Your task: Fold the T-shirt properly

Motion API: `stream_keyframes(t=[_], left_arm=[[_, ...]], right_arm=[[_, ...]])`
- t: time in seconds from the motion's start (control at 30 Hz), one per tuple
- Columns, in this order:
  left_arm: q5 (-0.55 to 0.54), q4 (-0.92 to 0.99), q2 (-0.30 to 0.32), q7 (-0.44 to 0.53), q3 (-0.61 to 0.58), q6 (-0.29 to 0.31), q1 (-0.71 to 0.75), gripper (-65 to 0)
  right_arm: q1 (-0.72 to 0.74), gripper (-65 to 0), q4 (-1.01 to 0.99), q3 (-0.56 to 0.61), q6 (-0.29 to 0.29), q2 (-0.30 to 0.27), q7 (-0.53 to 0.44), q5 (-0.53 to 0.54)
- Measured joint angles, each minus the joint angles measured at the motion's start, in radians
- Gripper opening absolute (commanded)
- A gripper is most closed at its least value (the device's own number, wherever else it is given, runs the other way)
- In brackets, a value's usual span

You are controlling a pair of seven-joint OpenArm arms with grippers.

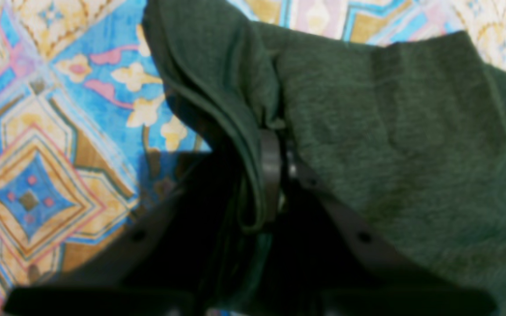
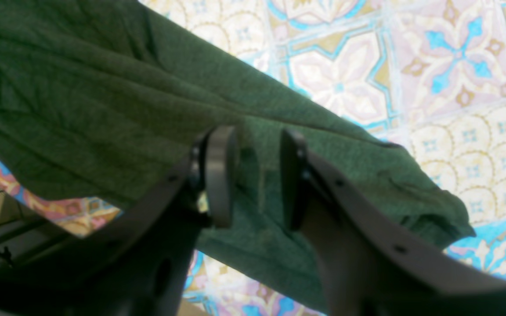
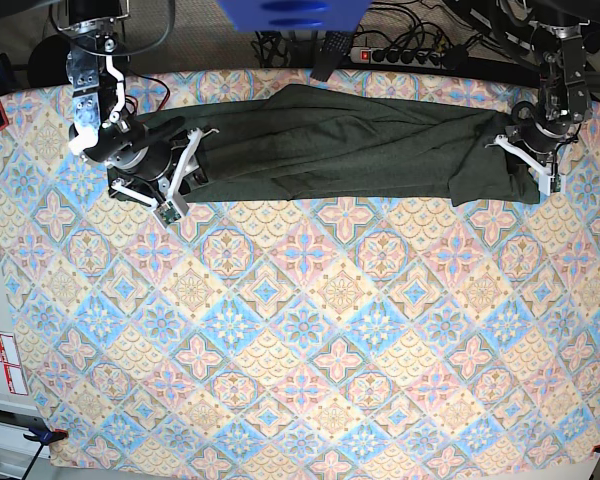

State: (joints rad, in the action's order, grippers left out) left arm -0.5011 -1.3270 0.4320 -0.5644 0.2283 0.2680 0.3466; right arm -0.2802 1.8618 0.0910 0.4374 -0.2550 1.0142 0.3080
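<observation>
Claw [image 3: 520, 165] above patterned tablecloth [image 3: 300, 340]

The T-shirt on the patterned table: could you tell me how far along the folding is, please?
Early. The T-shirt lies as a long band across the far side of the tablecloth. The left gripper has pinched a fold of one end; the right gripper hangs open over the other. A compact fold remains.
</observation>
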Motion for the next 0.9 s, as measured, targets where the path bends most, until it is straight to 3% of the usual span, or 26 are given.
stream_keyframes(t=[0.23,0.4,0.53,0.77,0.9], left_arm=[[-0.095,-0.154,-0.028,-0.079,0.049,0.016,0.068,-65.0],[-0.121,-0.280,-0.056,-0.078,0.139,-0.001,0.086,-65.0],[-0.129,-0.386,-0.088,-0.079,0.137,0.009,0.118,-65.0],[-0.126,-0.558,-0.146,-0.129,-0.006,0.007,0.136,-65.0],[-0.113,-0.581,-0.188,-0.145,-0.076,-0.001,0.139,-65.0]], right_arm=[[0.003,-47.8,0.000,-0.004,0.000,0.000,0.000,0.000],[0.000,-47.8,0.000,-0.008,0.000,0.001,0.000,0.000],[0.002,-47.8,0.002,-0.009,0.000,0.000,0.000,0.002],[0.002,-47.8,0.003,-0.011,0.000,-0.009,-0.002,0.000],[0.000,-47.8,0.003,-0.071,0.003,-0.014,-0.001,0.001]])
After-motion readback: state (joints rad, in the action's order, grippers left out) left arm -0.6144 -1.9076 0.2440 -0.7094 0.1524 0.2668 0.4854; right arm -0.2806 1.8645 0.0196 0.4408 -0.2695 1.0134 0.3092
